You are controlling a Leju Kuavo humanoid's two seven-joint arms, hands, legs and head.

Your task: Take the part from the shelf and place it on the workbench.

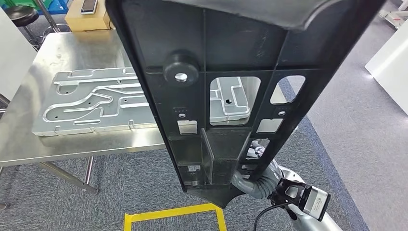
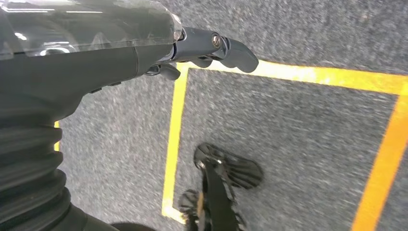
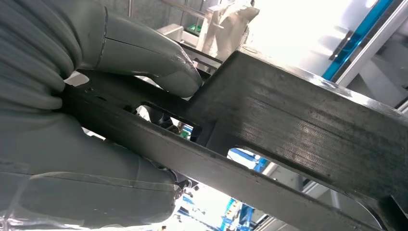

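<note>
The right hand (image 3: 96, 120) is gripping the black ribbed plastic part (image 1: 226, 91) at its narrow lower end; in the right wrist view the thick grey thumb is pressing on one face of the part's (image 3: 298, 125) frame while the rest of the hand is wrapping the other side, so the part is being clamped between them. In the head view the right hand (image 1: 257, 180) is sitting just to the right of and behind the part's bottom tip, and the part is rising from the hand, tilted and held off every surface, widening upward and covering the middle of the picture. Its round black knob with a silver centre (image 1: 181, 68) is facing the camera above the hand. Beyond the hand, seen partly through the part's cut-out windows, a stainless steel workbench (image 1: 29, 139) is standing, carrying a flat machined aluminium plate (image 1: 91, 103) with milled channels; the part is not touching either. At the bench's far edge a cardboard box (image 1: 86, 20) is sitting with a phone on top. The left hand (image 2: 211, 48) is hanging over grey carpet (image 2: 298, 144), its dark fingers extended with nothing in them, near yellow floor tape (image 2: 175, 130). The same yellow tape (image 1: 173, 214) is marking the carpet just beside the right hand, on its bench side.
</note>
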